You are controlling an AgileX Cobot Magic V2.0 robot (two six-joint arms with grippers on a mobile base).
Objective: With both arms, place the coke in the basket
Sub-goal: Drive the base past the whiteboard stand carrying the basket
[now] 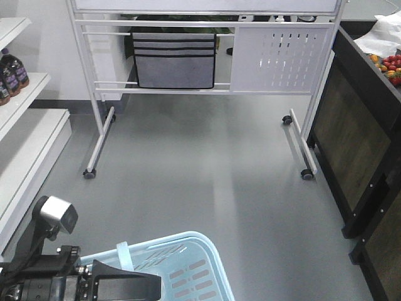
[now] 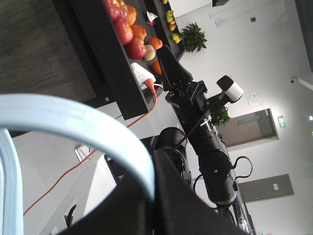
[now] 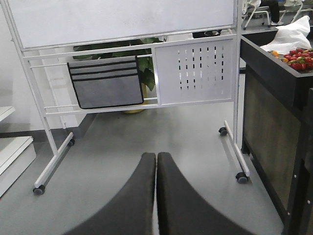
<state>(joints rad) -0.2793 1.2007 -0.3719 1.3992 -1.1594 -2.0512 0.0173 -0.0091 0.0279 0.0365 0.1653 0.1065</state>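
Dark coke bottles (image 1: 12, 74) stand on the white shelf at the far left of the front view. A light blue plastic basket (image 1: 188, 266) hangs at the bottom of that view. My left gripper (image 1: 125, 285) is shut on the basket's handle (image 2: 98, 129), which arcs between its black fingers (image 2: 171, 196) in the left wrist view. My right gripper (image 3: 156, 161) is shut and empty, its two black fingers pressed together above the grey floor. The right arm (image 2: 208, 142) also shows in the left wrist view. Neither gripper is near the bottles.
A wheeled whiteboard stand (image 1: 207, 88) with a grey pocket organiser (image 1: 175, 59) stands ahead. A black fruit counter (image 1: 363, 125) runs along the right. White shelves (image 1: 25, 132) line the left. Grey floor (image 1: 200, 169) lies between them.
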